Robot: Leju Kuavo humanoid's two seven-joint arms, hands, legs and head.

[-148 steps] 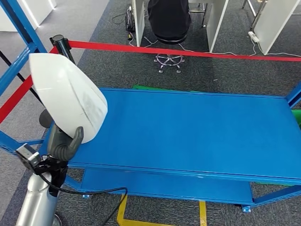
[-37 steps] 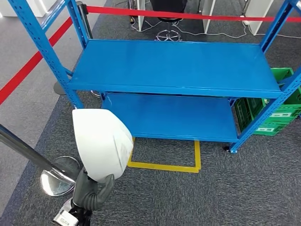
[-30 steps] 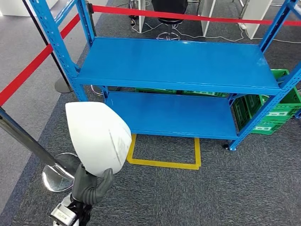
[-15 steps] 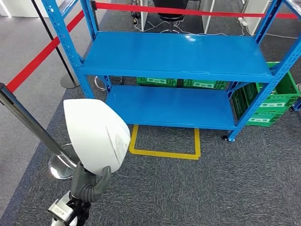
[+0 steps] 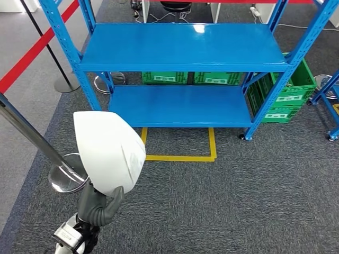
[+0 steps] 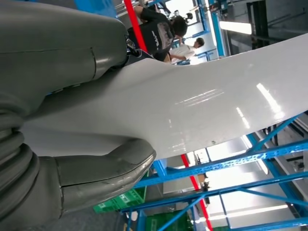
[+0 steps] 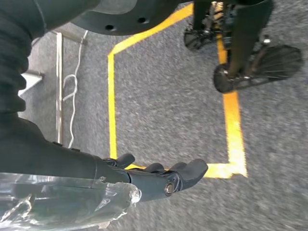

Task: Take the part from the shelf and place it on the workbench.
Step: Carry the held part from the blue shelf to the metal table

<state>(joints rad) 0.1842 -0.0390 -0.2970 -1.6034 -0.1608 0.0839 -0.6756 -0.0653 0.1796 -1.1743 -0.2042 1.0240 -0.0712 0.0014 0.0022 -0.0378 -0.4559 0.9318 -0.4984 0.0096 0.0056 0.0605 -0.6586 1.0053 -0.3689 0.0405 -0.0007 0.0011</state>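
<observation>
Left hand (image 5: 97, 205) grips the white part (image 5: 108, 152) from beneath, holding it up over the grey carpet (image 5: 240, 201), well apart from the blue shelf (image 5: 181, 47). Right hand (image 7: 160, 175) hangs with fingers straight and apart, holding nothing. Judging by this, pickup is done; the table placement remains.

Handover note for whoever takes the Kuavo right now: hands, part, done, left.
Left hand: grips the white part from below, raised in front of the body.
Right hand: holds nothing, fingers straight, hanging over grey carpet with yellow floor tape.
Blue shelf: both levels bare, standing apart from the robot.
Done: part is off the shelf.
Left: carry it to the workbench and set it down.
</observation>
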